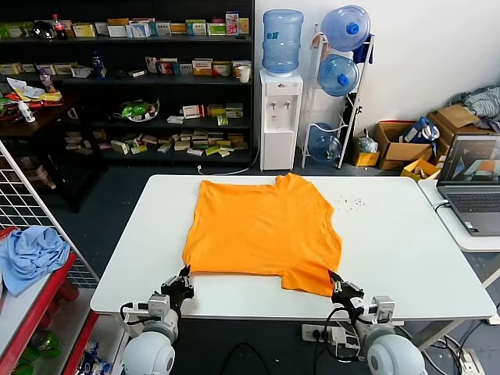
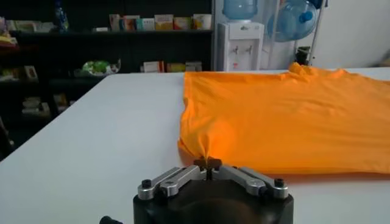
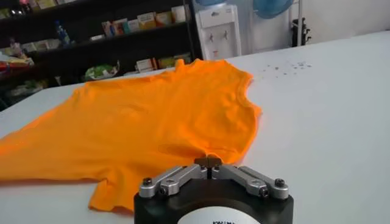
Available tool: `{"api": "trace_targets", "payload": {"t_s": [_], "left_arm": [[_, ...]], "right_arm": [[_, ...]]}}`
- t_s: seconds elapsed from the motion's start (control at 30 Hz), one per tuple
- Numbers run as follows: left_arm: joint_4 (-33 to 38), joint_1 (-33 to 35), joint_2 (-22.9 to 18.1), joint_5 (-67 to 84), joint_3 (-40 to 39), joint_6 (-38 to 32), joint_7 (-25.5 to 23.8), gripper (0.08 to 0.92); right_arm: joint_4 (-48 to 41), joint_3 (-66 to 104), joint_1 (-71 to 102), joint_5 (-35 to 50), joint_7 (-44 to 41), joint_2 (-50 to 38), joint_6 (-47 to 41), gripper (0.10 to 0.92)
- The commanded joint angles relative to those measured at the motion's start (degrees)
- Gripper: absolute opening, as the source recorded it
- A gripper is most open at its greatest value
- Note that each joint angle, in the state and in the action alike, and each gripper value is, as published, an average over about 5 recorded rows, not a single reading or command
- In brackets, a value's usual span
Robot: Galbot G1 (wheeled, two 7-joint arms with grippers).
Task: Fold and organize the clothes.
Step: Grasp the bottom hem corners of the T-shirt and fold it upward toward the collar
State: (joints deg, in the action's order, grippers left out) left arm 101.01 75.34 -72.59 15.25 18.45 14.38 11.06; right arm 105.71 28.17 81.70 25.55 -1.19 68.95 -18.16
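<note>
The clothes are one bright orange T-shirt point(image 1: 262, 230) lying flat on the white table point(image 1: 406, 250), its collar towards the right. My left gripper point(image 1: 185, 275) is at the shirt's near left corner and is shut. In the left wrist view a small peak of the orange T-shirt point(image 2: 286, 115) is pinched between the left gripper's point(image 2: 207, 163) tips. My right gripper point(image 1: 334, 281) is at the near right corner by the sleeve, also shut. The right wrist view shows the right gripper point(image 3: 208, 161) nipping the shoulder of the T-shirt point(image 3: 152, 119).
A laptop point(image 1: 473, 181) stands on a side table at the right. A light blue cloth point(image 1: 30, 254) lies on a rack at the left. Small dark specks point(image 1: 349, 203) dot the table's far right. Shelves and a water dispenser point(image 1: 280, 117) stand behind.
</note>
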Motion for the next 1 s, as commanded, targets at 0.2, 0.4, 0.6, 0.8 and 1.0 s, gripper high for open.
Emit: {"api": "trace_targets", "payload": {"t_s": [0.2, 0.4, 0.6, 0.8, 1.0], "left_arm": [[8.61, 6.36, 3.68, -1.84, 0.29, -1.86, -0.05, 0.098], [4.66, 0.91, 3.2, -2.79, -1.41, -3.35, -0.16, 0.098], [-3.14, -4.93, 2.63, -2.48, -2.88, -4.24, -0.21, 0.098], [-9.37, -9.56, 1.63, -1.59, -4.14, -4.27, 0.03, 0.098], [-12.82, -13.22, 1.03, -1.53, -5.21, -4.42, 0.08, 0.098]], "right_arm": [[7.49, 2.25, 7.04, -5.6, 0.27, -2.82, 2.83, 0.124], [1.19, 0.75, 0.05, -5.38, -0.48, -3.35, 7.32, 0.124], [-7.61, -2.23, -8.02, -7.64, -1.01, -3.22, 11.23, 0.124], [-15.26, -5.38, -16.16, -8.2, -0.88, -2.27, 13.01, 0.124], [-22.43, -7.97, -22.76, -8.49, -0.84, -1.36, 14.02, 0.124]]}}
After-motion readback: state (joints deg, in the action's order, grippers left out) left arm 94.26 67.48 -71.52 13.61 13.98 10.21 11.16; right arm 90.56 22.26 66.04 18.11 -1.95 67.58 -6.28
